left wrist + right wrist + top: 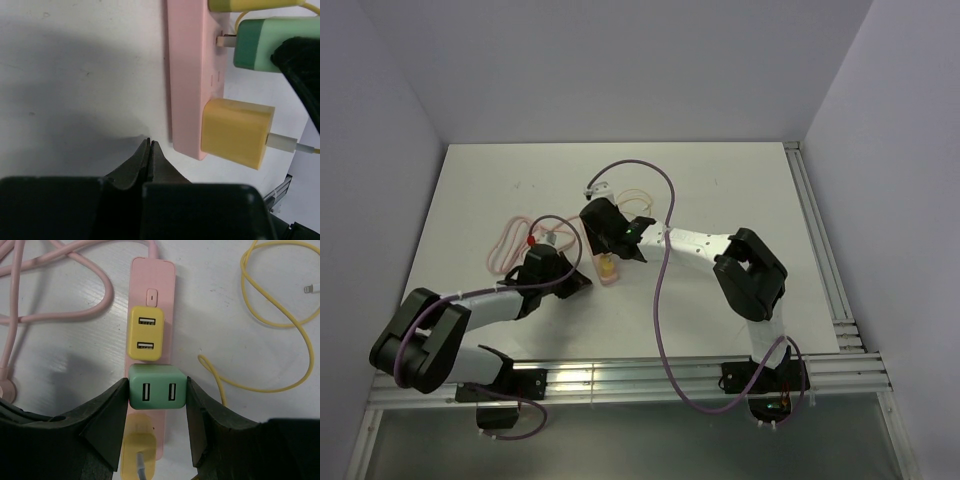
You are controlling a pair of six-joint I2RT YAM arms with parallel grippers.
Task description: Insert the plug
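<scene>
right gripper (157,399) clamps the green plug (157,375), prongs (226,40) partly exposed at the pink power strip (153,270); left gripper (149,150) sits clenched, empty, just beside it.

Black joints and white links on left arm (485,305) and right arm (695,242), purple cables (659,300) alongside, matte black claw fingers (105,415).

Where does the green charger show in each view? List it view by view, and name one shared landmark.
Top external: cannot be made out; it is hidden under the right fingers at centre.
Left wrist: green charger at upper right, prongs partly out of the pink power strip.
Right wrist: lower centre, clamped between the right fingers.
Shared landmark: the cabled yellow charger beside it.
</scene>
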